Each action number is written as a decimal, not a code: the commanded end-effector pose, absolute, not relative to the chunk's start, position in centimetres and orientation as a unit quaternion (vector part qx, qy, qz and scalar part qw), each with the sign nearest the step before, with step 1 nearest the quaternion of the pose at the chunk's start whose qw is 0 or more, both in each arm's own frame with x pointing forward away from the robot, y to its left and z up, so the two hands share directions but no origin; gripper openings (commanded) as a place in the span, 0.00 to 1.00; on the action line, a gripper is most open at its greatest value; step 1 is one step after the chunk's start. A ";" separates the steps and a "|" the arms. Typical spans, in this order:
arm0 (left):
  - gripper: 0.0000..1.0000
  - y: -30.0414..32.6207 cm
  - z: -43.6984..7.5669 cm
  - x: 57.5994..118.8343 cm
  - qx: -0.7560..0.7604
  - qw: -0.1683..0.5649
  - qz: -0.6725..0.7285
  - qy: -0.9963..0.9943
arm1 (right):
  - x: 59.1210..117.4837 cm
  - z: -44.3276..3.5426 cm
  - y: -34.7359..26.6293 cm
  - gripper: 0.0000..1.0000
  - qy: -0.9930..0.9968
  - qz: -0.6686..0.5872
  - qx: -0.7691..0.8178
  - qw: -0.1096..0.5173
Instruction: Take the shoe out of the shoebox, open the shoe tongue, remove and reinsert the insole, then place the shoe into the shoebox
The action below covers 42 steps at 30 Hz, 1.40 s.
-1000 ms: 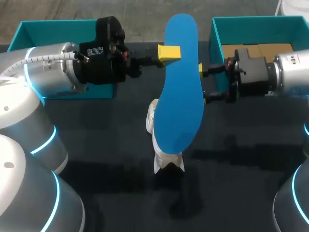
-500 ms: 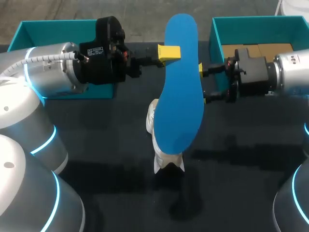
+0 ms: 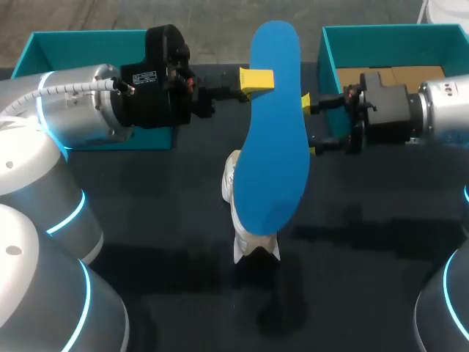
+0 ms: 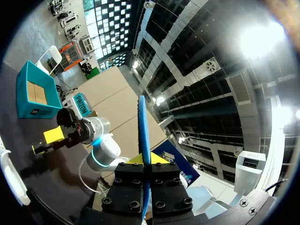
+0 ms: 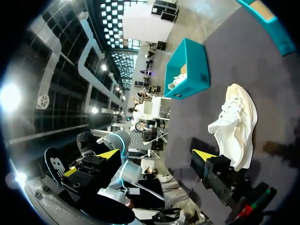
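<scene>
Aloft, left fingers (image 3: 256,79) pinch a smooth, flat, foot-shaped blue insole (image 3: 275,147).

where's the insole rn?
Head view: mid-table, the insole is held in the air by the left gripper, over the shoe; the open right gripper is beside its right edge.
</scene>
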<state>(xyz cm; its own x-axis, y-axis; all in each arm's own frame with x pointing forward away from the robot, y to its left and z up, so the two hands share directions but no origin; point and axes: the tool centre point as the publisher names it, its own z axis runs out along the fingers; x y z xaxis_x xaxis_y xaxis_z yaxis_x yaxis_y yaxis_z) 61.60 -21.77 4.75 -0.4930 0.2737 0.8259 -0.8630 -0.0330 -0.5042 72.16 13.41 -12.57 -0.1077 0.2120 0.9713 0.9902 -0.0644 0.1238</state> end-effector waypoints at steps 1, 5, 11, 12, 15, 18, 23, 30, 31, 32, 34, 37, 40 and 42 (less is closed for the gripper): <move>0.00 -21.9 4.7 61.6 0.268 0.426 0.668 -0.548 | 72.1 -12.0 12.5 1.00 -0.555 -0.492 -0.550 0.383; 0.00 -21.9 4.7 61.6 0.268 0.426 0.668 -0.548 | 72.1 -12.0 12.5 1.00 -0.555 -0.492 -0.550 0.383; 0.00 -21.8 4.5 61.9 0.247 0.416 0.671 -0.563 | 72.1 -12.0 12.5 1.00 -0.555 -0.492 -0.550 0.383; 0.00 -21.8 4.4 62.2 0.239 0.410 0.682 -0.556 | 72.1 -12.0 12.5 1.00 -0.555 -0.492 -0.550 0.383; 0.00 -21.5 4.3 63.1 0.184 0.384 0.716 -0.554 | 72.1 -12.0 12.5 1.00 -0.555 -0.492 -0.550 0.383; 0.00 -21.0 4.2 64.0 0.130 0.350 0.741 -0.558 | 72.1 -12.0 12.5 1.00 -0.555 -0.492 -0.550 0.383; 0.00 -19.7 3.5 65.0 0.114 0.311 0.733 -0.594 | 72.1 -12.0 12.5 1.00 -0.555 -0.492 -0.550 0.383; 0.00 -17.4 3.9 65.6 0.092 0.277 0.736 -0.611 | 72.1 -12.0 12.5 1.00 -0.555 -0.492 -0.550 0.383; 0.00 -17.4 3.9 65.6 0.092 0.277 0.736 -0.611 | 72.1 -12.0 12.5 1.00 -0.555 -0.492 -0.550 0.383; 0.00 -17.4 3.9 65.6 0.092 0.277 0.736 -0.611 | 72.1 -12.0 12.5 1.00 -0.555 -0.492 -0.550 0.383; 0.00 -17.4 3.9 65.6 0.092 0.277 0.736 -0.611 | 72.1 -12.0 12.5 1.00 -0.555 -0.492 -0.550 0.383; 0.00 -17.4 3.9 65.6 0.092 0.277 0.736 -0.611 | 72.1 -12.0 12.5 1.00 -0.555 -0.492 -0.550 0.383; 0.00 -17.4 3.9 65.6 0.092 0.277 0.736 -0.611 | 72.1 -12.0 12.5 1.00 -0.555 -0.492 -0.550 0.383; 0.00 -17.4 3.9 65.6 0.092 0.277 0.736 -0.611 | 72.1 -12.0 12.5 1.00 -0.555 -0.492 -0.550 0.383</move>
<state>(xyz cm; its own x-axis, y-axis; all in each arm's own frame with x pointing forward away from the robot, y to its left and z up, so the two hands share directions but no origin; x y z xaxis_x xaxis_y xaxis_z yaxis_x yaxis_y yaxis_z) 65.77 -17.46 3.98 -0.8291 0.2958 0.4744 -0.5197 -0.0950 -0.8491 72.20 12.41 -12.06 -0.1048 0.2273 0.9682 0.9879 -0.0881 0.1277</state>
